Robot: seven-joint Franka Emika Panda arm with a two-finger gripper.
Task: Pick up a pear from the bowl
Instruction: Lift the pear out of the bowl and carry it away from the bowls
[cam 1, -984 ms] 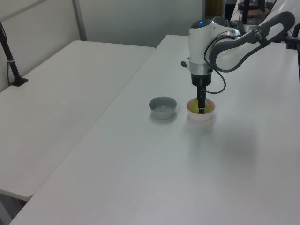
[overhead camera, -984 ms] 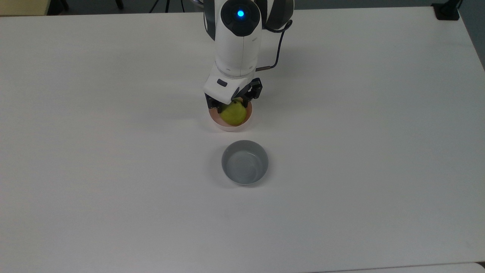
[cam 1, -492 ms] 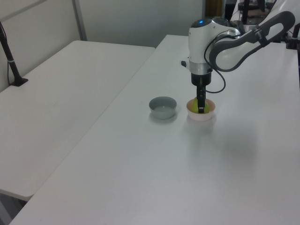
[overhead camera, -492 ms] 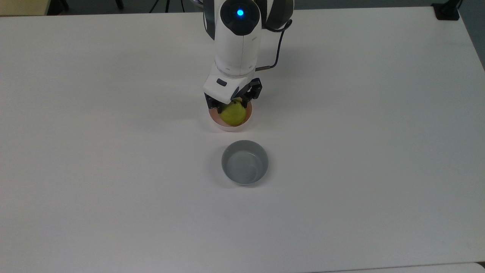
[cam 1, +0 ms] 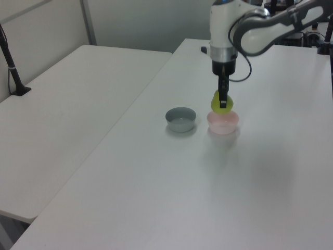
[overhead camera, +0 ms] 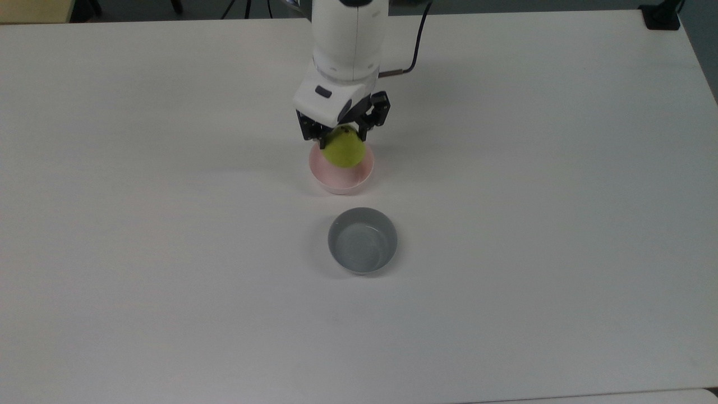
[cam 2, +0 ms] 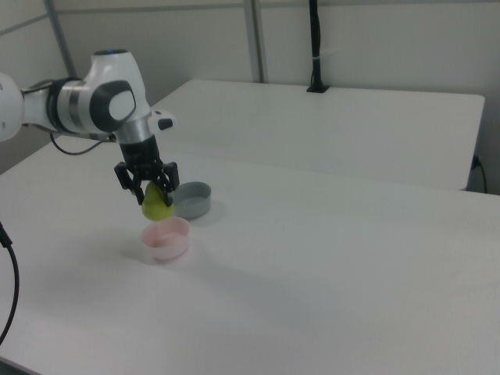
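Note:
The yellow-green pear (overhead camera: 344,150) hangs in the air just above the pale pink bowl (overhead camera: 340,178), clear of its rim. My gripper (overhead camera: 340,137) is shut on the pear's upper part, with a black finger on each side. In the left view the pear (cam 1: 220,103) floats a short way over the bowl (cam 1: 223,123), held by my gripper (cam 1: 223,102). The right view shows the pear (cam 2: 156,205) under my gripper (cam 2: 149,192), above the bowl (cam 2: 166,240), which has nothing in it.
A slightly larger grey bowl (overhead camera: 362,239) stands on the white table (overhead camera: 505,224) close to the pink bowl, below it in the top view. A second white table (cam 1: 62,104) lies at the left view's left.
My gripper has risen with the pear held in it. The pear has left the pink bowl and now hangs above it. Both bowls stay where they were.

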